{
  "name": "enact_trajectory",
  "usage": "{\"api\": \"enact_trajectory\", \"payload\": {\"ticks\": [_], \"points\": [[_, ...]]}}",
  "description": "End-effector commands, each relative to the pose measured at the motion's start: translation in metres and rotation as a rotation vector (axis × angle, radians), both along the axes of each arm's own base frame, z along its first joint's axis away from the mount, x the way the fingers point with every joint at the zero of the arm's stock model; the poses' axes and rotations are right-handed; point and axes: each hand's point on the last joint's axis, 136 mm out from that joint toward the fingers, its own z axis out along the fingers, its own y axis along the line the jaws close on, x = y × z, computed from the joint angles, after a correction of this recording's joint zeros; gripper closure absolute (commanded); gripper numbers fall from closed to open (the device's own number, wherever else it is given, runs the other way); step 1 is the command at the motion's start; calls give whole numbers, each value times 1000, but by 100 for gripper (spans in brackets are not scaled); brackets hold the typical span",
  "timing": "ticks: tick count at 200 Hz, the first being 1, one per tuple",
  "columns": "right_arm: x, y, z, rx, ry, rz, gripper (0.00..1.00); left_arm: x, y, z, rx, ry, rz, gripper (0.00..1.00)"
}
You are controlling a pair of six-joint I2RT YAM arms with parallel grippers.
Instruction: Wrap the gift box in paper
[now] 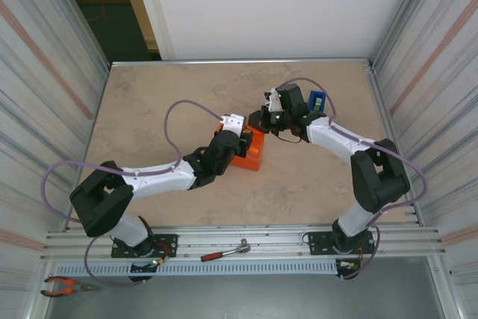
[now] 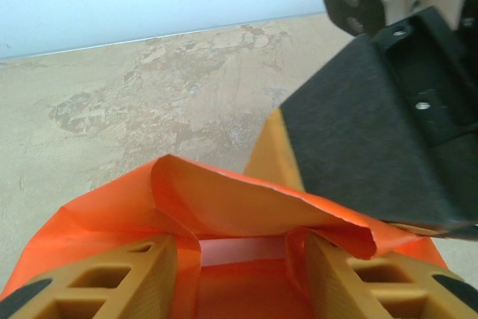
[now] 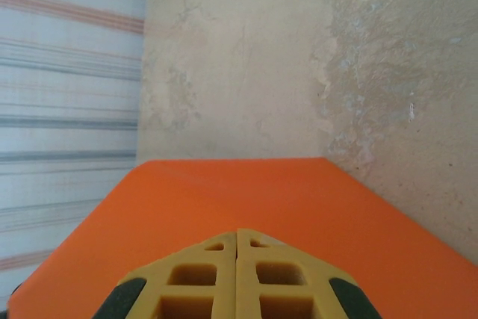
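The orange paper (image 1: 252,155) is folded around the gift box at the table's middle. In the left wrist view a pale pink strip of the gift box (image 2: 243,249) shows in the open end, under a loose curled flap of paper (image 2: 246,203). My left gripper (image 2: 240,259) straddles the bundle, its fingers (image 2: 142,278) pressed against the paper on both sides. My right gripper (image 3: 237,235) is shut, its tips resting down on the flat orange paper (image 3: 239,188). From above, the left gripper (image 1: 240,140) and right gripper (image 1: 259,122) meet over the bundle.
A blue tape dispenser (image 1: 317,101) stands behind the right wrist. A red-handled ratchet (image 1: 224,252) and orange pliers (image 1: 63,285) lie by the near rail. Corrugated walls close in both sides. Bare tabletop (image 1: 164,102) stretches left and back.
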Motion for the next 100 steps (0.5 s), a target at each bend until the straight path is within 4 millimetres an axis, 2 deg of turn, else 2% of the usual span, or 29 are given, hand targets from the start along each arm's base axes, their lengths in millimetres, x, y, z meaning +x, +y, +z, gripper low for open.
{"api": "enact_trajectory", "payload": {"ticks": [1, 51, 100], "points": [[-18, -5, 0, -21, 17, 6, 100, -32, 34, -105, 224, 277, 20, 52], [-31, -11, -12, -63, 37, -8, 100, -32, 35, -108, 220, 287, 31, 52], [-36, -24, 5, -96, 3, -53, 100, -33, 35, -108, 213, 287, 31, 52]]}}
